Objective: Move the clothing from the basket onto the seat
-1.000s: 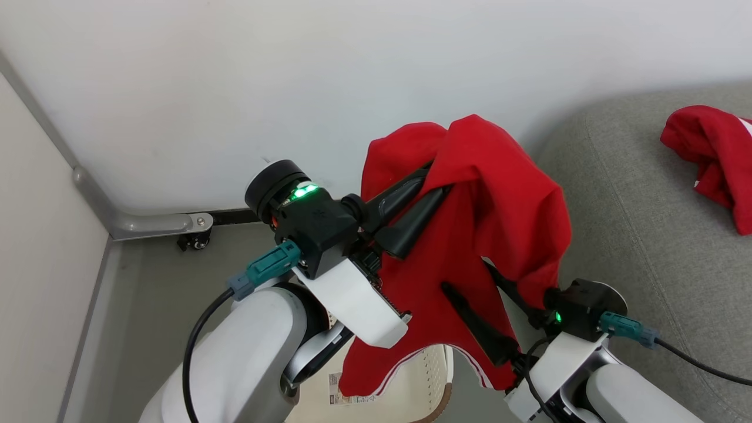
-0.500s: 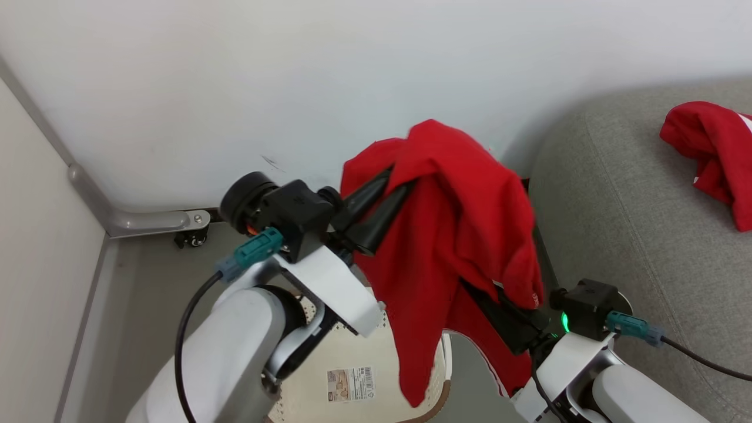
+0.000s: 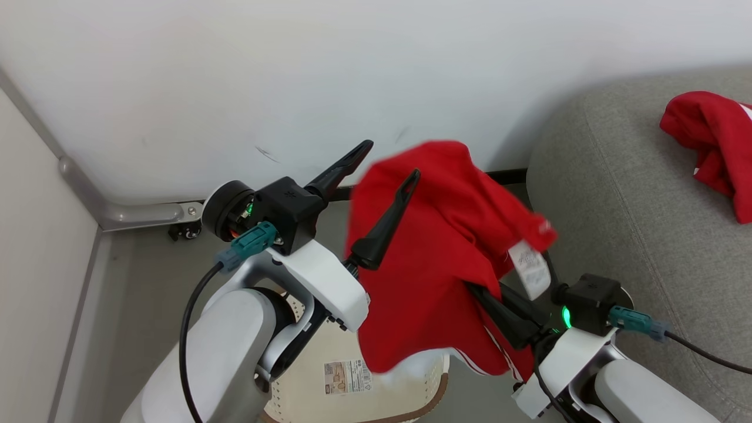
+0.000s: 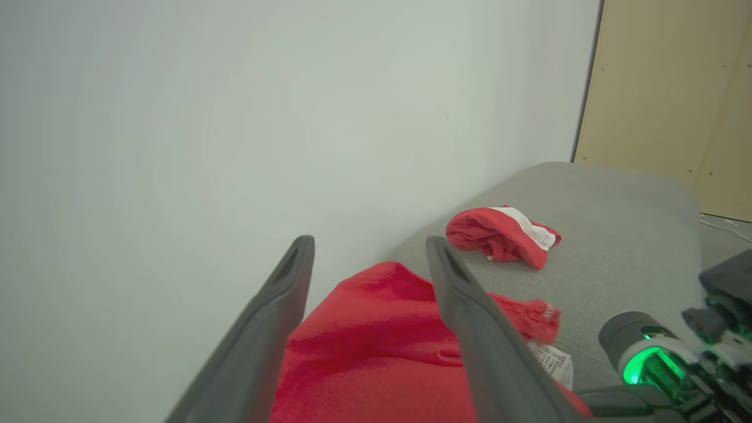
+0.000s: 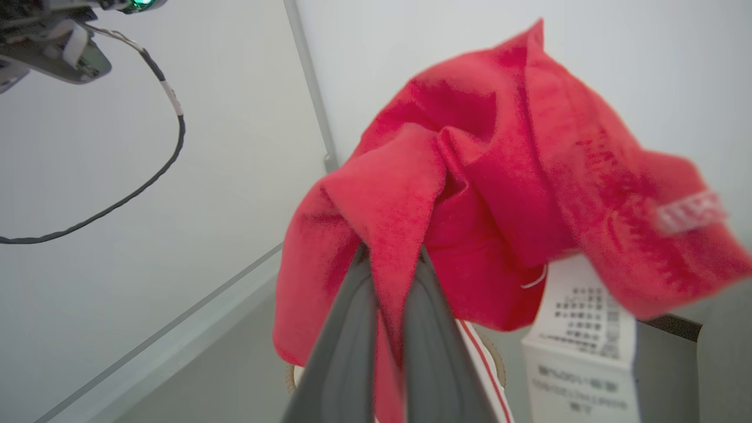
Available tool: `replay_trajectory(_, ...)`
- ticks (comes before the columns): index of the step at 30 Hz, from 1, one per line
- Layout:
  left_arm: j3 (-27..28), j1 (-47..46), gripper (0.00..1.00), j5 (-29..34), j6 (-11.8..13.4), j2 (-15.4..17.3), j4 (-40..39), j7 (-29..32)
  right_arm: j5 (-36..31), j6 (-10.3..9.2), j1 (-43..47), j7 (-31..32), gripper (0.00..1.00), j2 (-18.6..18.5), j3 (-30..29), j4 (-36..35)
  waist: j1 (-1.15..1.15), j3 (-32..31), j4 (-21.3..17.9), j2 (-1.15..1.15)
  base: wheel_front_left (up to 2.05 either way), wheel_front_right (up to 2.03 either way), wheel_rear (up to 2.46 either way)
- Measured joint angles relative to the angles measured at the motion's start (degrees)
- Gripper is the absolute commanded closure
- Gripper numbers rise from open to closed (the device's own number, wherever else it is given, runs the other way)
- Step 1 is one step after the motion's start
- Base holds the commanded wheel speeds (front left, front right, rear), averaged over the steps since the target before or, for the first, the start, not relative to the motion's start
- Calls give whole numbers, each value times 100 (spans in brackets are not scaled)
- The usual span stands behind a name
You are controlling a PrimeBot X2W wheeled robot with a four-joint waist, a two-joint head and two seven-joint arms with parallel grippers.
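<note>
The right gripper (image 5: 390,255) pinches a fold of a red garment (image 3: 435,247) between closed fingers, whose tips are buried in cloth in the head view. The fabric drapes over and below those fingers, blurred at its edges, and a white care label (image 3: 529,270) dangles just beside them. The left gripper (image 3: 390,158) stands with fingers spread wide, gripping nothing; whether its nearer finger touches the cloth cannot be told. Beneath both pairs of fingers, the cream basket (image 3: 299,388) is largely hidden by the left forearm (image 3: 235,352) and the hanging cloth. Well beyond the right fingers, a second red garment (image 3: 711,141) lies crumpled on the grey sofa (image 3: 617,205), cut off at the frame edge.
</note>
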Motion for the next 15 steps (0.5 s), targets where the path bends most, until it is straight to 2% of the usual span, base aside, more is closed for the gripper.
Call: replay_trajectory(15, -46, -2, 0, -81, 0, -58, -82, 90, 19, 0, -142, 0, 100, -36, -162, -34, 0, 151, -90, 0, 0, 0, 0)
